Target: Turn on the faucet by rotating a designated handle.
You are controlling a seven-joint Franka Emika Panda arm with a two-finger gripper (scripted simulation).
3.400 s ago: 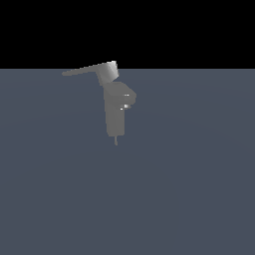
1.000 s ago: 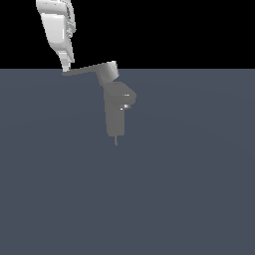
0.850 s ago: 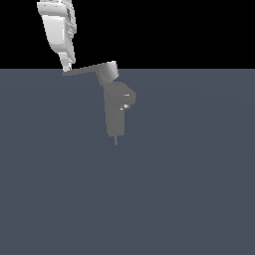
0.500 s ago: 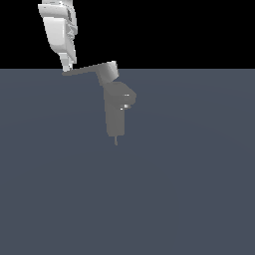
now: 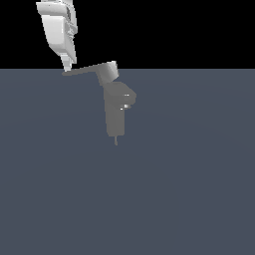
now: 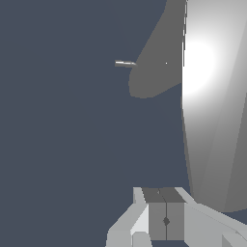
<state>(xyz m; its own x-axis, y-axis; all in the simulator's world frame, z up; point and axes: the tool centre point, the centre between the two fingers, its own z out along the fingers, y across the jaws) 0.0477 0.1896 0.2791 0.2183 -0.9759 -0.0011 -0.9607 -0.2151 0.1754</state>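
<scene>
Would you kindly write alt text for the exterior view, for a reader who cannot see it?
A white robot gripper reaches down from the top, its tip at the far end of the handle, a long thin grey lever. The handle runs from a blocky cap on the upright grey faucet toward the exterior view's left, over a plain blue-grey surface.

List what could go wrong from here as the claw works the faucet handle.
1. The claw meets the handle only at its far tip, in the exterior view, so it may slide off the end as the blade swings.
2. In the wrist view the fingers look shut together beside the blade rather than around it, so any push depends on side contact alone.
</scene>
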